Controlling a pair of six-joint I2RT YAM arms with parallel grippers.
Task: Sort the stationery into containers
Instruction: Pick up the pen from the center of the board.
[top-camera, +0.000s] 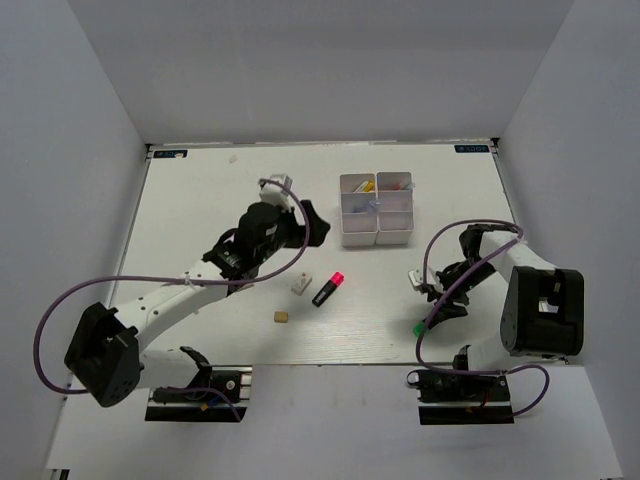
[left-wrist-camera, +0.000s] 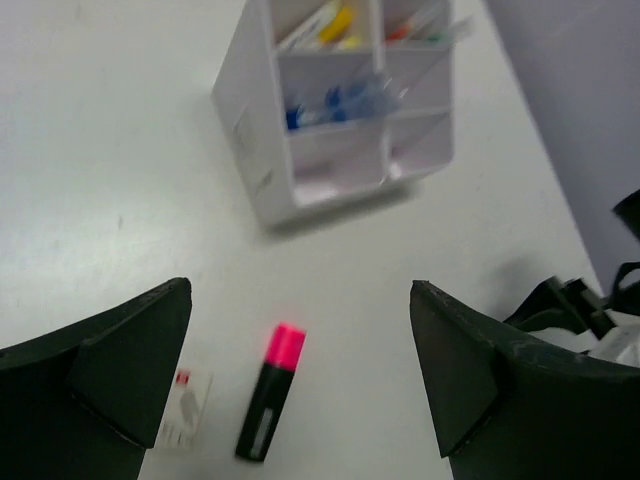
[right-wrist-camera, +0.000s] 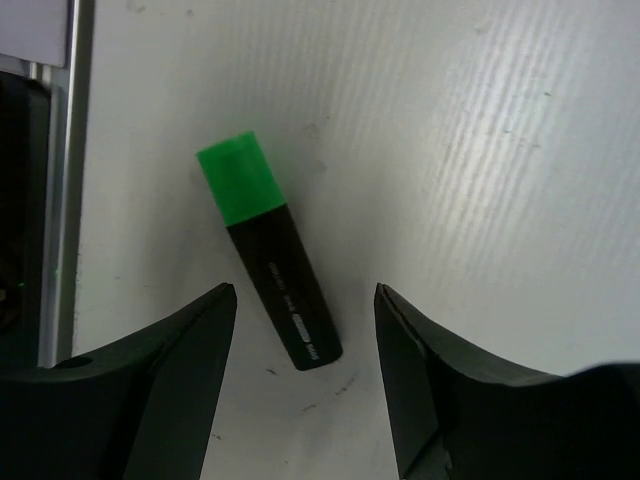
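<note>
Green-capped highlighter slanted, cap away from tool

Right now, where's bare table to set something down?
Bare: the far-left table, beyond the left arm, left of the white six-compartment plastic box; also the near strip between the small tan eraser block and the green-capped black highlighter. Crowded: around the pink-capped black highlighter and white eraser block.

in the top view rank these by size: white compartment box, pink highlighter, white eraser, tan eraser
1. white compartment box
2. pink highlighter
3. white eraser
4. tan eraser, only a little smaller than the white one
</note>
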